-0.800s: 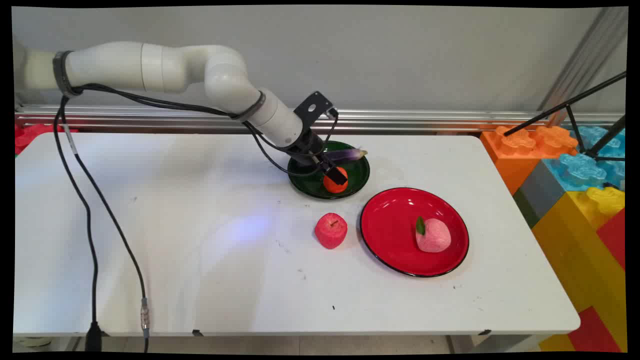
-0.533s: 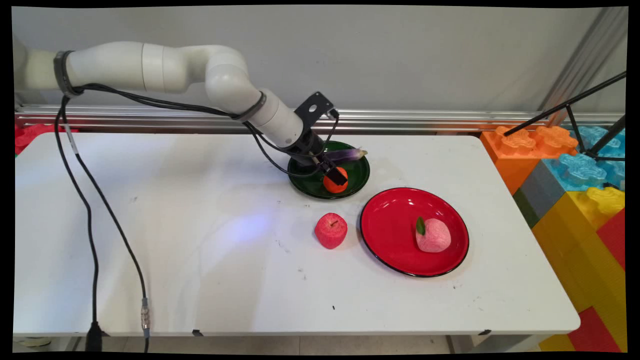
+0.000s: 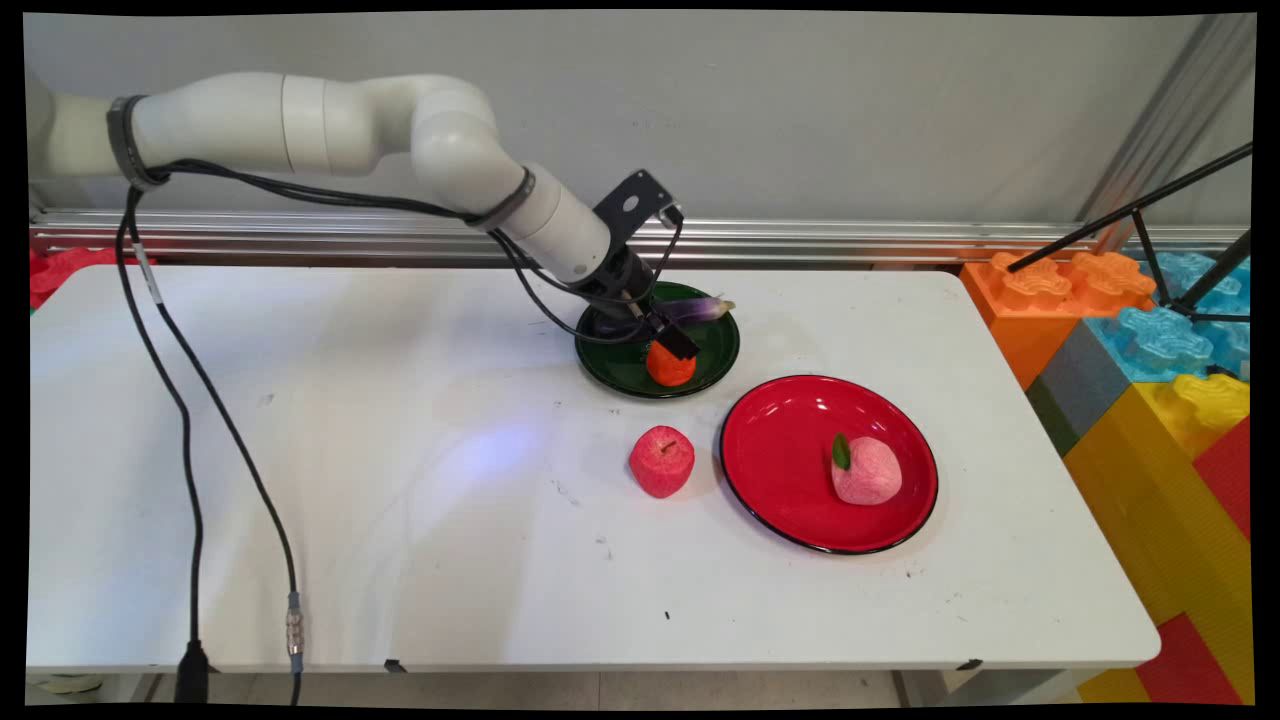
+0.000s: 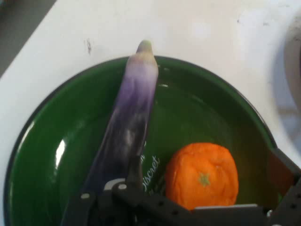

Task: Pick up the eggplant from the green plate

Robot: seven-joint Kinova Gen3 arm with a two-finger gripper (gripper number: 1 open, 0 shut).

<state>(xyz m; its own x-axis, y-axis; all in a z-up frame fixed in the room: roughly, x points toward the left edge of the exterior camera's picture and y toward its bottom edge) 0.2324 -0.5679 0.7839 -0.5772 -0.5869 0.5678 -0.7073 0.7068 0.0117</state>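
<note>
Over green plate (image 3: 715,350): pincer (image 3: 676,347), orange (image 4: 202,175).

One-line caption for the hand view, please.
Black two-finger gripper open around an orange toy tangerine, beside a purple toy eggplant, in a green bowl.

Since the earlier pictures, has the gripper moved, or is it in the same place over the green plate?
Yes. The gripper has risen slightly away from the orange, which has stayed put in the green plate.
</note>
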